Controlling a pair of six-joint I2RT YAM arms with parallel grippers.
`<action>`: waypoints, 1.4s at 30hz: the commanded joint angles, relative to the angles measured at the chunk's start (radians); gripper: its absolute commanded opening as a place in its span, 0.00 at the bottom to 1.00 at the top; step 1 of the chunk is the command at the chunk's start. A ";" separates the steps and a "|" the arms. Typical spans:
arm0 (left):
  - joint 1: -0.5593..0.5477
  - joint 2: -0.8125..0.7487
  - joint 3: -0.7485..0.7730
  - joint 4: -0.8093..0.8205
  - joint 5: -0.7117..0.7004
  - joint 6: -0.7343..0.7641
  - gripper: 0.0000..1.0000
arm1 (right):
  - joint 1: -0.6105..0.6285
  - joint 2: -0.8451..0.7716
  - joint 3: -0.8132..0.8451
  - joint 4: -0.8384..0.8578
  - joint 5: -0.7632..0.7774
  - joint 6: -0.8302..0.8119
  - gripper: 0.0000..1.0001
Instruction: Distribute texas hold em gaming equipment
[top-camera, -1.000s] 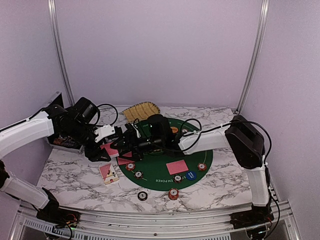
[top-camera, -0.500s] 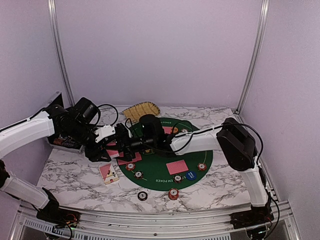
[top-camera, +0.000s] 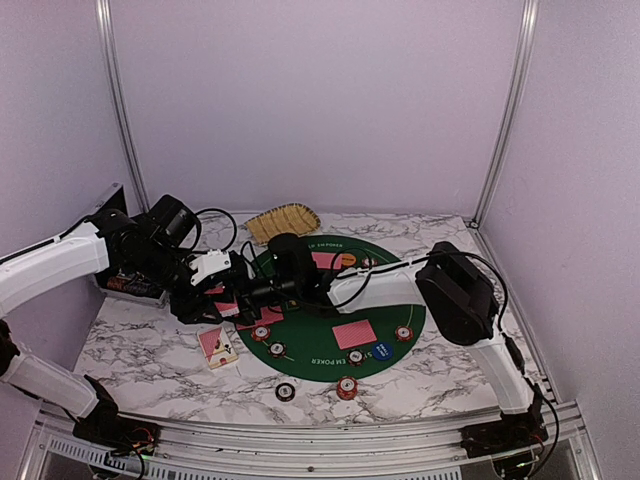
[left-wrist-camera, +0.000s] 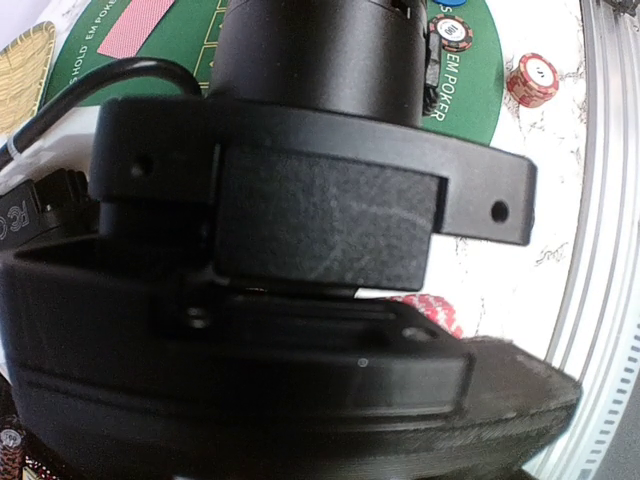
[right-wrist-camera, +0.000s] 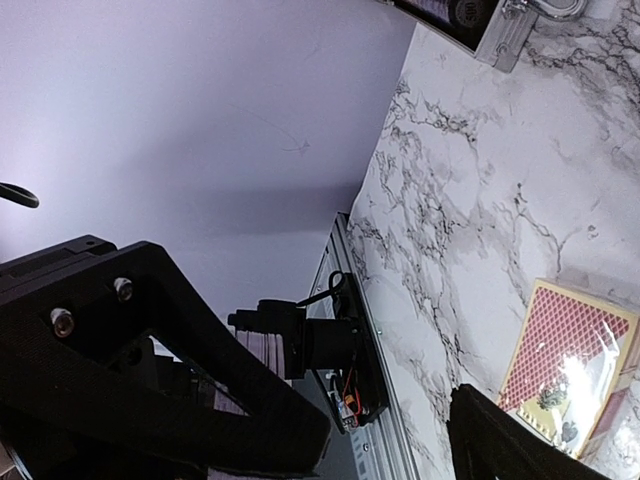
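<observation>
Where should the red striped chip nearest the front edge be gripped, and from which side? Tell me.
Pinch the red striped chip across its round rim, coming straight down from above. It lies flat and low on the marble table, apart from the dark chip beside it, so there is probably room on both sides.
</observation>
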 joint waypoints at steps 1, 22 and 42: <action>0.005 -0.007 0.031 0.007 0.018 -0.001 0.00 | 0.011 0.019 0.043 -0.009 -0.008 0.008 0.91; 0.005 -0.018 0.024 0.007 0.012 -0.001 0.00 | -0.064 -0.098 -0.127 -0.092 0.010 -0.078 0.66; 0.005 -0.017 0.022 0.007 0.000 -0.001 0.00 | -0.108 -0.237 -0.245 -0.134 0.023 -0.143 0.22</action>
